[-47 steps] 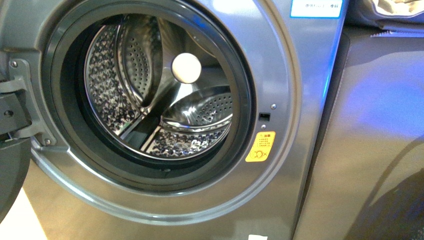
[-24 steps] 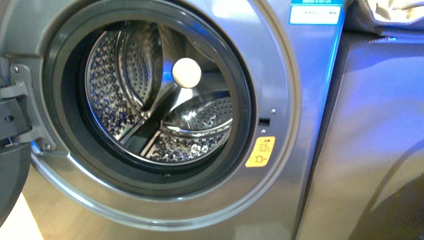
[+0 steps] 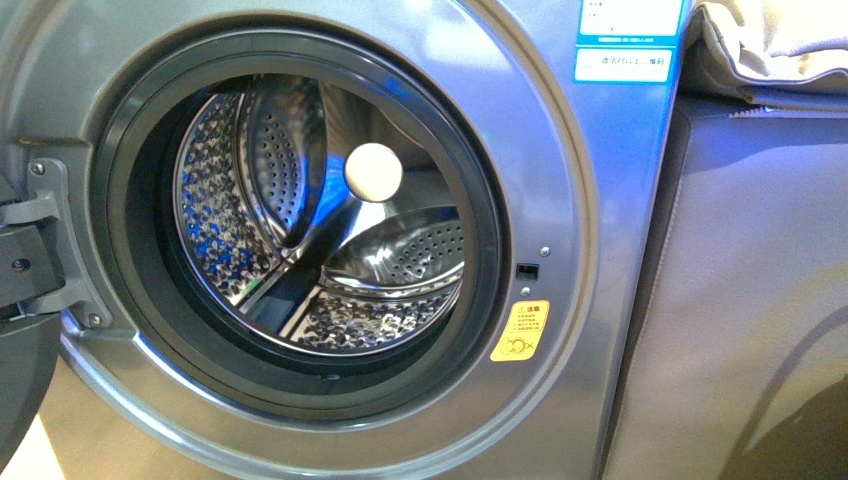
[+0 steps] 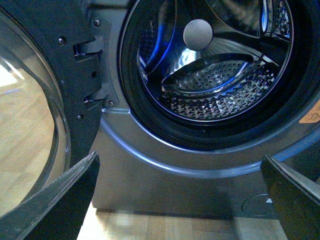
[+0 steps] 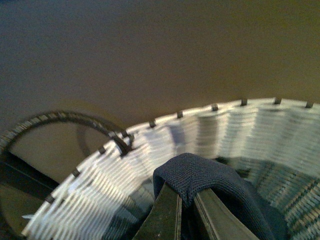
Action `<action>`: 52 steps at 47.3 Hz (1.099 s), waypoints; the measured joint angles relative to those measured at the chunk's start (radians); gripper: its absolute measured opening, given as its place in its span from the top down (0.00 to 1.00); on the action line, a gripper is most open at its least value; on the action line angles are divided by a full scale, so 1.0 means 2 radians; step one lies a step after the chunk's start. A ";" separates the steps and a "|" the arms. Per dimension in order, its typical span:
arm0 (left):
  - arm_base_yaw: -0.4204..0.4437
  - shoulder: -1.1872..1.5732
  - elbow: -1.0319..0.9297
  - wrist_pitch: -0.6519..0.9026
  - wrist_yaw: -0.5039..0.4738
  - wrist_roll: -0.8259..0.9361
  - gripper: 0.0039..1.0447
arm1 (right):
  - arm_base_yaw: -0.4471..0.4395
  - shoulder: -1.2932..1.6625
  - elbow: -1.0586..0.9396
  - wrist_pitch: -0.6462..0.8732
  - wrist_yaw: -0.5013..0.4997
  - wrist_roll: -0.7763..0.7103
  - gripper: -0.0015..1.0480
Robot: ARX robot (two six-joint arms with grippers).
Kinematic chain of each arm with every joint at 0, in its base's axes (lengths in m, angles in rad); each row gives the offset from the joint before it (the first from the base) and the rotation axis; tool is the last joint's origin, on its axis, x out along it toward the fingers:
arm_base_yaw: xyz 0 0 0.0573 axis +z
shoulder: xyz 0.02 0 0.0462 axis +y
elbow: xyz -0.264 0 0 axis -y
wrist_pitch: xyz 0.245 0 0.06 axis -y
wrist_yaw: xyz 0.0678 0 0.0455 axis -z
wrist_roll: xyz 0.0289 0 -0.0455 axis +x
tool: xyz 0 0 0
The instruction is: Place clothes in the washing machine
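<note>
**Front view.** The washer (image 3: 560, 150) is being seen close up, with its porthole open. The door (image 3: 20, 380) is being carried on its hinge (image 3: 45, 240) at the left. The drum (image 3: 215, 190) is being shown bare but for a pale disc (image 3: 373, 172) at the far wall, with no clothes inside. A sticker (image 3: 520, 331) is sitting right of the porthole. A cabinet (image 3: 750, 300) is standing just beside the washer on the right, with a quilt (image 3: 770, 45) lying on top. Neither arm is being caught in this view.

**Left wrist view.** The left gripper (image 4: 179, 160) is being held spread wide with nothing between its fingers. It is facing the near rim of the porthole, beside the door.

**Right wrist view (blurred).** The right gripper (image 5: 187, 210) is being seen clenched on the clothes (image 5: 200, 175). A navy fold is bunched over its fingertips, inside a woven basket (image 5: 125, 175) with a dark handle (image 5: 65, 115).

**Judged.**
- The right arm is being taken as the carrier. The left is nearer the porthole but free.
- Which way the basket lies from the washer cannot be told, nor can the garment's long axis.
- The basket wall is to be cleared first, then the porthole rim.
- The approach is being bounded by the door on the left and the cabinet on the right.
</note>
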 joint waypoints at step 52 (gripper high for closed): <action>0.000 0.000 0.000 0.000 0.000 0.000 0.06 | 0.297 -0.046 0.595 -0.188 0.167 0.004 0.97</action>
